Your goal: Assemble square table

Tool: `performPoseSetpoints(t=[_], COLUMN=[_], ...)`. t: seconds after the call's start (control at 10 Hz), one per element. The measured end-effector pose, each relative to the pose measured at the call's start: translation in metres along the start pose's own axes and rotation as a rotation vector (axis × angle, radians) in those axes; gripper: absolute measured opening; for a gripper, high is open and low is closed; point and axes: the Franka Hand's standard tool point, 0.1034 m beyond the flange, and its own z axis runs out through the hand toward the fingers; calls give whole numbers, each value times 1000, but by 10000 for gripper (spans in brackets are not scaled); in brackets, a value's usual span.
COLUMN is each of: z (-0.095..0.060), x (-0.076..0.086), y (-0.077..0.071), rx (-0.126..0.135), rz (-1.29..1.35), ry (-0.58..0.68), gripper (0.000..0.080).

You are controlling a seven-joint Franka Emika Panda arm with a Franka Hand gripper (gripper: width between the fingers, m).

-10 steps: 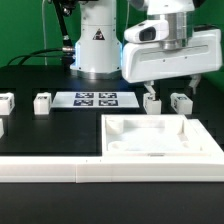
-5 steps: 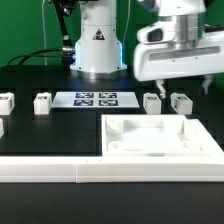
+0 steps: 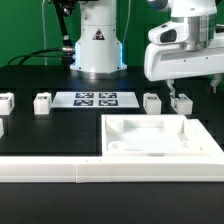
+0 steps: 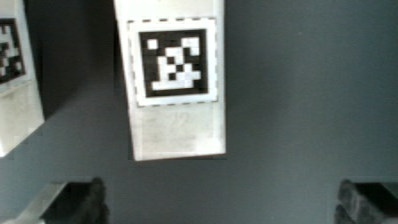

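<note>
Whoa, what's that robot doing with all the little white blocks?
The robot arm is building a small square table. Its pincer is open and empty, and hovers over the white leg at the exterior view's right, perhaps to pick it up. The other legs lie loose on the black table. The square tabletop lies in front with nothing in its corner sockets, so no leg is fitted yet.

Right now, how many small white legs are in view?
4. On the exterior view's left of the marker board: outer leg, inner leg. On its right: third leg, fourth leg. Others may be hidden.
</note>
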Motion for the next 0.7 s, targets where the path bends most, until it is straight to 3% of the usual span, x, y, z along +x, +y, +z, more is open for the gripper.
performPoseSetpoints(t=[0.4, 0.7], z=[-1, 0], x=[-9, -11], y=[10, 14], rx=[-35, -47], rz=[28, 51], ry=[-252, -450], gripper=[649, 649])
